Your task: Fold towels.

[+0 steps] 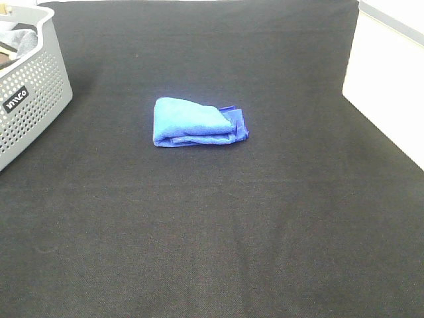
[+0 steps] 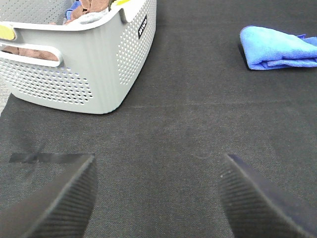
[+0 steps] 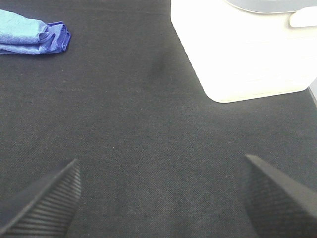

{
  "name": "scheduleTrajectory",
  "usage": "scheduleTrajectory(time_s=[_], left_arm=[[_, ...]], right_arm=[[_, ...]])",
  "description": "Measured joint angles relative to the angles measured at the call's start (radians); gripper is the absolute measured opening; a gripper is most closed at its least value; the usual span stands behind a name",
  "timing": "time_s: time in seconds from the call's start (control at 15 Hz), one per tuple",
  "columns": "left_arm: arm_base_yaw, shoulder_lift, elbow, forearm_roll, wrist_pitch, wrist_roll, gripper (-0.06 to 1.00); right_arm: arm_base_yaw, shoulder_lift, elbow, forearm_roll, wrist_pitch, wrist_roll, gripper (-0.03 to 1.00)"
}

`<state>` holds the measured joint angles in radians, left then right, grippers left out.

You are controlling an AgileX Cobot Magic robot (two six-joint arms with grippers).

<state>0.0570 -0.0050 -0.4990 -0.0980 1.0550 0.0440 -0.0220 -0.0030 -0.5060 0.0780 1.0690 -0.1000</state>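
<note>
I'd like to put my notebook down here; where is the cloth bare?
Bare: the wide front strip below the blue towel, and the gaps between it and the grey basket or white box. Crowded only at the left back corner.

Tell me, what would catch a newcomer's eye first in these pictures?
Most striking is the bright blue towel, already folded into a small bundle, lying alone in the middle of the black cloth-covered table. Next comes the grey perforated basket at the table's far left corner, with more cloth inside, and a white box on the right edge.
</note>
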Motion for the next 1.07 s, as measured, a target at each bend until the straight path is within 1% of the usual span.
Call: scheduleTrajectory(time_s=[0.27,0.47,0.6,1.07], left_arm=[[0.0,0.0,0.0,-0.012,0.0,0.007,0.67],[0.0,0.0,0.0,-0.059,0.0,0.063,0.67],[0.0,0.0,0.0,-0.068,0.0,0.075,0.67],[0.0,0.0,0.0,-0.068,0.0,0.078,0.67]], right_arm=[[0.0,0.0,0.0,0.0,0.0,0.0,0.82],[0.0,0.0,0.0,0.0,0.0,0.0,0.82],[0.0,0.0,0.0,0.0,0.0,0.0,0.82],[0.0,0.0,0.0,0.0,0.0,0.0,0.82]])
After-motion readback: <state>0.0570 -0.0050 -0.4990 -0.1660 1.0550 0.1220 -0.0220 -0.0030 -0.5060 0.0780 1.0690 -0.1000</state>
